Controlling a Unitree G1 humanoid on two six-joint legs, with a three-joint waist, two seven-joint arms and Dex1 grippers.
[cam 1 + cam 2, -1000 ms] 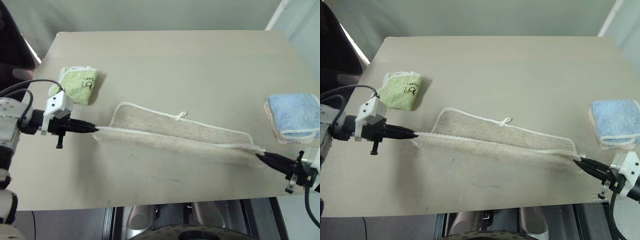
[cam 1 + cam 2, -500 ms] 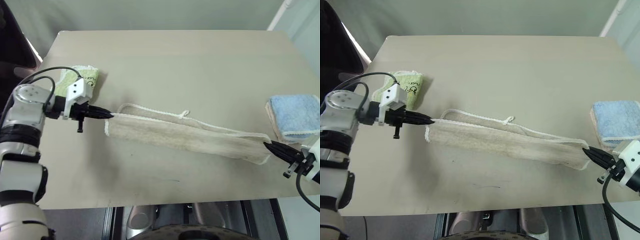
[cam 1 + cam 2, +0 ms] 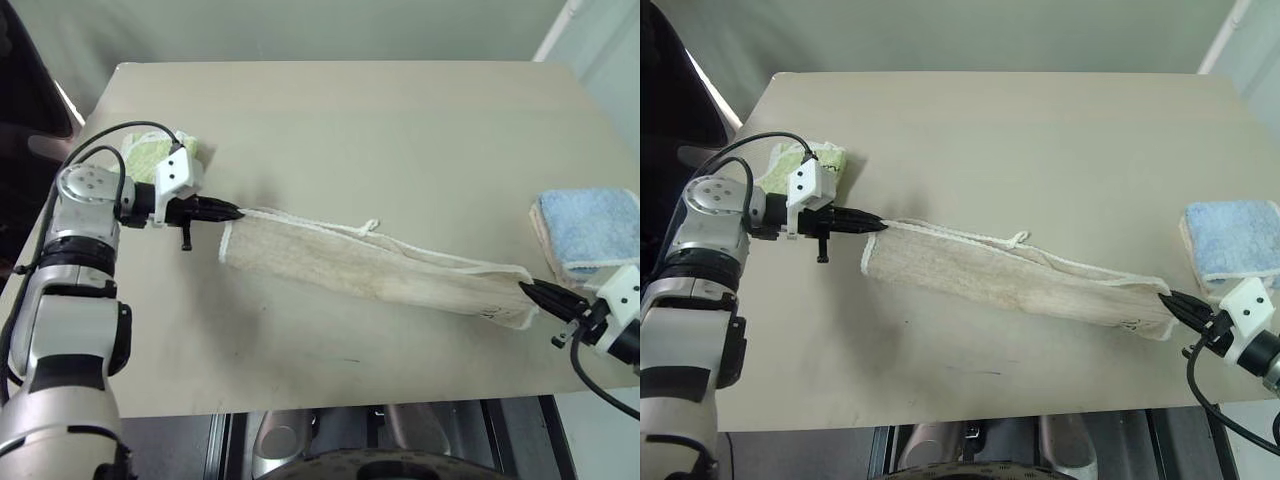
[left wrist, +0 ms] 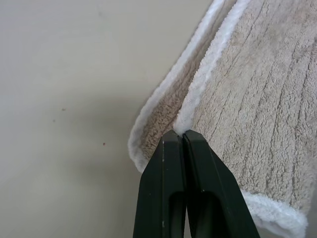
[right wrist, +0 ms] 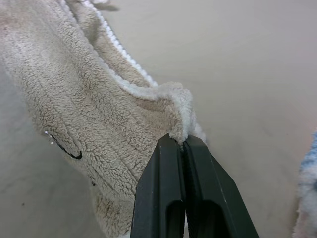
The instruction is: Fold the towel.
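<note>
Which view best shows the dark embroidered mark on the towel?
The right wrist view: the dark mark sits large on the towel beside the right gripper. Head views show it tiny; the left wrist view shows the other end.

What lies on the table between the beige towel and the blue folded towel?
Nothing: in the left eye view bare table separates the towel from the blue folded towel.

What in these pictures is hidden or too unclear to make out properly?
- Green towel: mostly behind the left gripper and its arm in both head views; its printed mark is covered.
- Blue towel: cut off by the picture's right edge.
- Beige towel: its lower layer is hidden under the folded-over top layer.
- Dark embroidered mark: too small to read.
</note>
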